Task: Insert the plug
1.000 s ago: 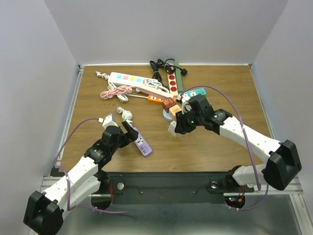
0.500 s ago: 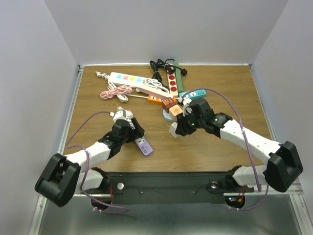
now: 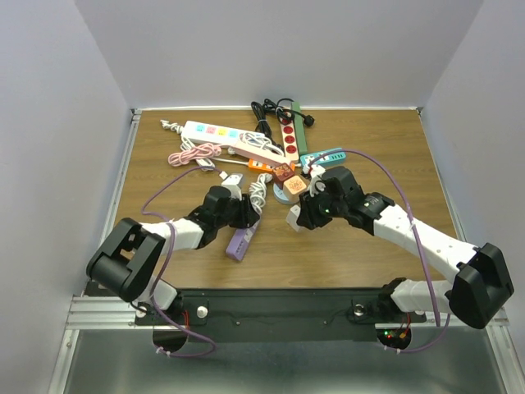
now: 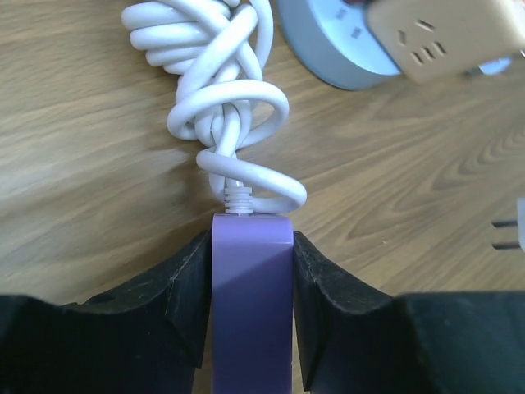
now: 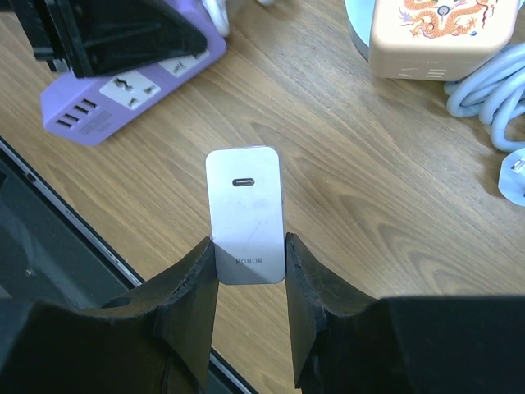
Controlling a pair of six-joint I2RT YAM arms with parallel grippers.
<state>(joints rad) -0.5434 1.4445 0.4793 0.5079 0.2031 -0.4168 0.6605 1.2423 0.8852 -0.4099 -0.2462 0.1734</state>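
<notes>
Mid-table, just apart: left gripper (image 4: 252,250) pinching purple power strip (image 4: 251,328), sockets hidden in its wrist view; right gripper (image 5: 246,254) clamped on grey charger (image 5: 244,193), prongs in sight in the left wrist view.

Bare tabletop (image 3: 377,246) near right; purple power strip (image 3: 242,241), coiled white cord (image 3: 258,194), piled strips (image 3: 236,139) across the centre.

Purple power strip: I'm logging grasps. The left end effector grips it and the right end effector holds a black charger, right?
Only the colour is wrong: the right wrist view shows a silver charger in the right end effector. The rest holds.
</notes>
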